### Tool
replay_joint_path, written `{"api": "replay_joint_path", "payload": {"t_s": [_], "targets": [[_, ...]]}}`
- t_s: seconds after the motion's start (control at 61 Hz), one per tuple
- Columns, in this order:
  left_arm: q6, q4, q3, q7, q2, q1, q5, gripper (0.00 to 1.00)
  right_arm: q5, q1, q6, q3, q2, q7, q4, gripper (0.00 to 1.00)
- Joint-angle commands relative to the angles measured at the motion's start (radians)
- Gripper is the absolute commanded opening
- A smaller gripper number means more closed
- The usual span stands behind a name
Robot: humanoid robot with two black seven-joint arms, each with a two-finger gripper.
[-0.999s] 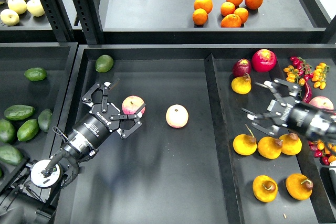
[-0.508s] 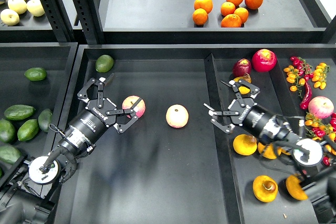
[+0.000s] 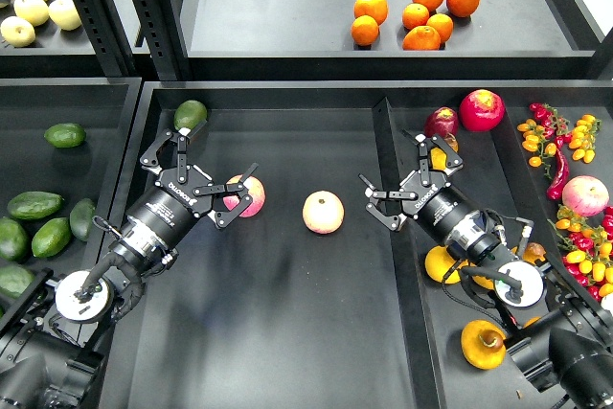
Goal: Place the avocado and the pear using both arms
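Our left claw (image 3: pixel 198 182) open, empty; avocado (image 3: pixel 190 114) just beyond it at tray's far-left corner, long axis diagonal; our right claw (image 3: pixel 407 185) open, empty; nearest pear (image 3: pixel 442 152) just right; each arm serves own side.

Dark green avocado (image 3: pixel 64 135) lies flat, left of the divider post; the orange-yellow pear (image 3: pixel 484 344) apparently rests far right of it.

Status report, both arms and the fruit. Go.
Left gripper open, empty, over the centre tray. Right gripper open, empty, at the divider. Nearest avocado at the tray's top-left corner; pear behind right gripper. Two apples between the grippers.
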Motion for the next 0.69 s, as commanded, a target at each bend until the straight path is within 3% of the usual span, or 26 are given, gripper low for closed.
{"api": "replay_joint_path", "payload": {"t_s": [0.0,0.672], "targets": [[0.000,0.014,0.009,0.000,0.000,-0.013,-0.013,0.99,0.000,-0.001,0.000,0.013,0.000,0.003,0.000,0.99],[0.000,0.017,0.015,0.000,0.000,-0.022,-0.027,0.99,0.008,-0.001,0.000,0.019,0.000,0.007,0.017,0.99]]}}
